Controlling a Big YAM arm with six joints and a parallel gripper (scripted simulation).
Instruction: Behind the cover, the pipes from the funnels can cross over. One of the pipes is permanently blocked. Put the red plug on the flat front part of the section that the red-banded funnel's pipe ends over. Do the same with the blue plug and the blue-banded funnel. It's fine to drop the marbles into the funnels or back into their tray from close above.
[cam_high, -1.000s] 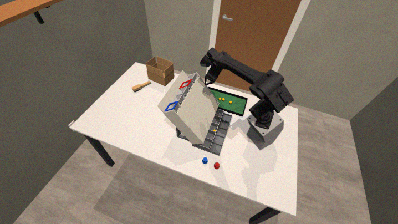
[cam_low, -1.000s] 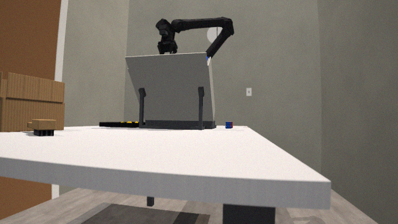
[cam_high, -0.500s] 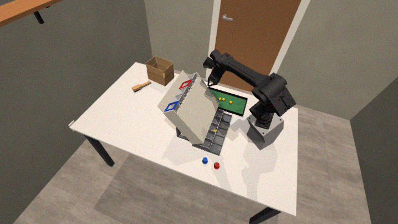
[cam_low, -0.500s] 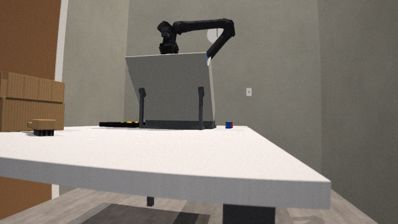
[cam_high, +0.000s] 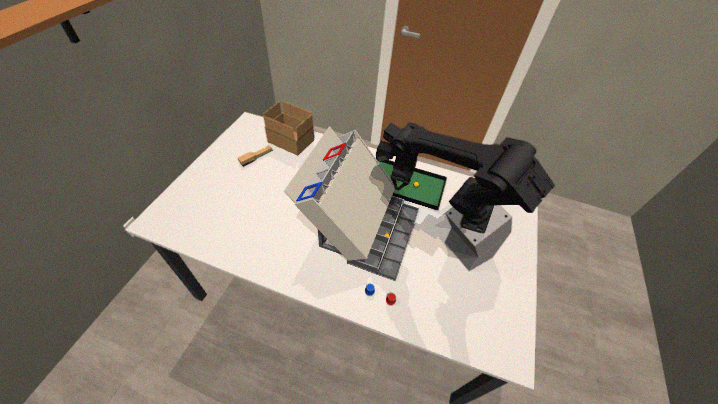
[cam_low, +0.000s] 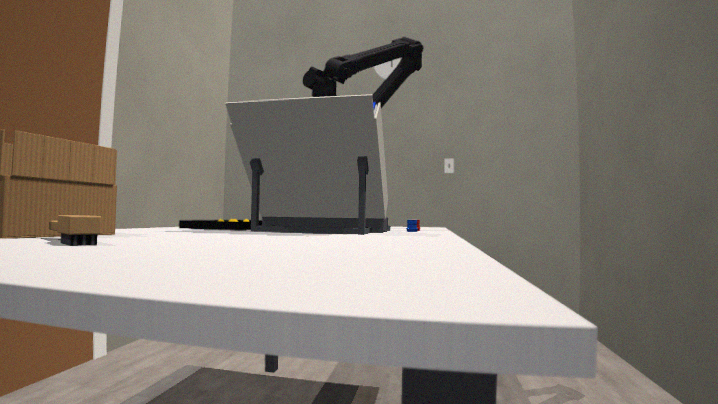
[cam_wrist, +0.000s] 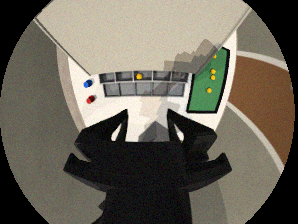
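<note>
My gripper (cam_high: 400, 184) (cam_wrist: 147, 112) is open and empty. It hangs high above the table, right behind the tilted grey cover (cam_high: 346, 200) (cam_low: 306, 150) (cam_wrist: 147, 23). A yellow marble (cam_high: 416, 184) lies in the green marble tray off to the side; the wrist view shows several marbles (cam_wrist: 213, 74) there. The red-banded funnel (cam_high: 334, 151) and the blue-banded funnel (cam_high: 308, 191) sit on the cover's top edge. One yellow marble (cam_high: 386, 234) (cam_wrist: 139, 76) rests in the sectioned catch tray (cam_high: 401, 248) (cam_wrist: 109, 78). The blue plug (cam_high: 370, 289) (cam_wrist: 88, 84) and the red plug (cam_high: 391, 298) (cam_wrist: 91, 100) stand on the table in front.
A cardboard box (cam_high: 287, 125) (cam_low: 55, 180) and a wooden brush (cam_high: 254, 154) (cam_low: 75, 226) lie at the table's far left corner. The robot base (cam_high: 479, 231) stands right of the trays. In the exterior view the cover hides the gripper.
</note>
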